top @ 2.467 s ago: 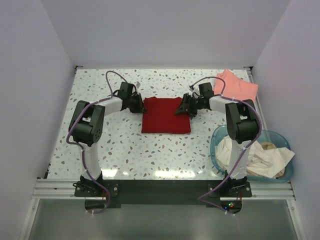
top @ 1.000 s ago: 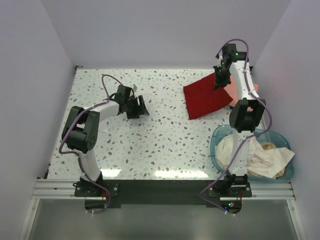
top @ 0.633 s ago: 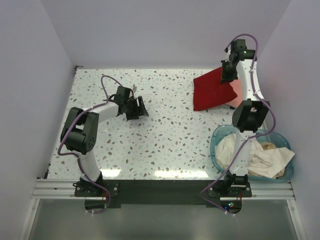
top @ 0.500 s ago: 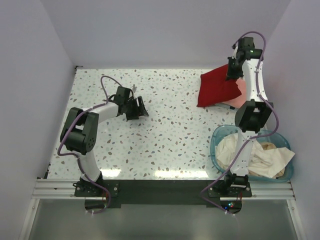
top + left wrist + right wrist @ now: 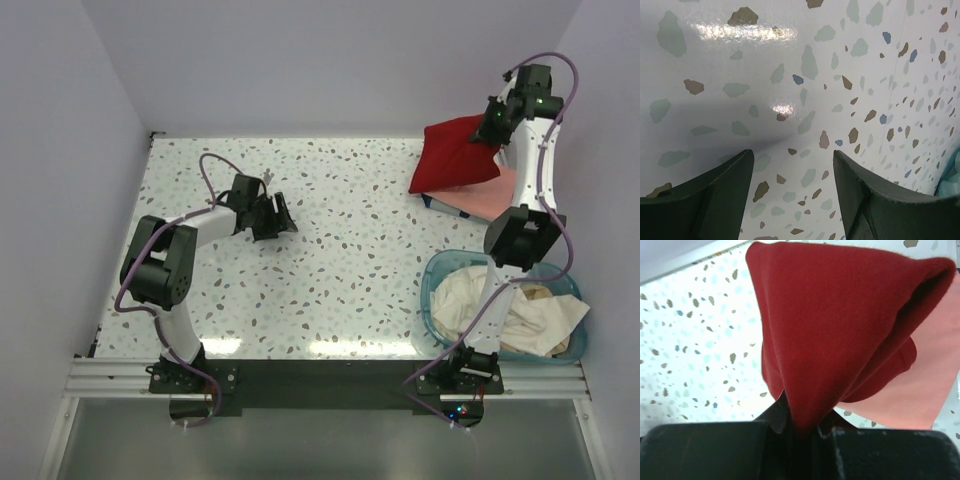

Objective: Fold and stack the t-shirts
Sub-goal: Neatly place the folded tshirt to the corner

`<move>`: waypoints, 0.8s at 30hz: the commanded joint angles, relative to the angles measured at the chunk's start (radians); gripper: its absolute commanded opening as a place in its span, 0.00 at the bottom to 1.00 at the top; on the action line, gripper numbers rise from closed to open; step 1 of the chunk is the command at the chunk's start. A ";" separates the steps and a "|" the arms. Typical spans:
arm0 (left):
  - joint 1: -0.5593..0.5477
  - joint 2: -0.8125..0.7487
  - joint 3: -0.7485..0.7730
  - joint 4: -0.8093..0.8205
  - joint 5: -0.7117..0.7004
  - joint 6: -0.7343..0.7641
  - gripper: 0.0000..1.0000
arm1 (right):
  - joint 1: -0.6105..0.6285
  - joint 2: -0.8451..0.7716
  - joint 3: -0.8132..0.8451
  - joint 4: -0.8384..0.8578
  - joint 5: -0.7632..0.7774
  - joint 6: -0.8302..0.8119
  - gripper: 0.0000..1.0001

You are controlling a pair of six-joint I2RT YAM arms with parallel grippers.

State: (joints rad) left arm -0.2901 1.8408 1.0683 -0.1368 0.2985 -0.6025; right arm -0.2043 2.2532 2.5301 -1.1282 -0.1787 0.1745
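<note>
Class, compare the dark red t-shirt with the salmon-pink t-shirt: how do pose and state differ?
The dark red t-shirt hangs bunched from the shut right gripper; the salmon-pink t-shirt lies flat on another folded cloth, ungripped. Red is above, partly covering pink. Both are at the far right.

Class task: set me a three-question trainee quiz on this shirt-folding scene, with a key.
1. True or false: the right hand is shut on the dark red shirt.
2. Which shirt lies beneath it? A) salmon-pink shirt B) cream-white shirt C) striped shirt
3. Fill in: the left hand is ___, holding nothing.
Key: 1 true; 2 A; 3 open.
</note>
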 commanded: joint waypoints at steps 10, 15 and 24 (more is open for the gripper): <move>0.005 -0.006 -0.010 0.008 -0.013 -0.006 0.70 | -0.096 -0.112 -0.002 0.136 -0.206 0.126 0.00; 0.005 0.000 -0.002 0.005 -0.012 -0.006 0.70 | -0.121 -0.090 -0.036 0.101 -0.206 0.097 0.00; 0.005 -0.017 0.030 -0.012 -0.010 0.000 0.70 | -0.147 -0.043 -0.079 0.054 -0.090 0.028 0.00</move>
State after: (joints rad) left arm -0.2901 1.8408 1.0695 -0.1390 0.2981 -0.6090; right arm -0.3397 2.2230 2.4393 -1.0664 -0.3195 0.2379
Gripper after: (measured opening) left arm 0.697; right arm 0.077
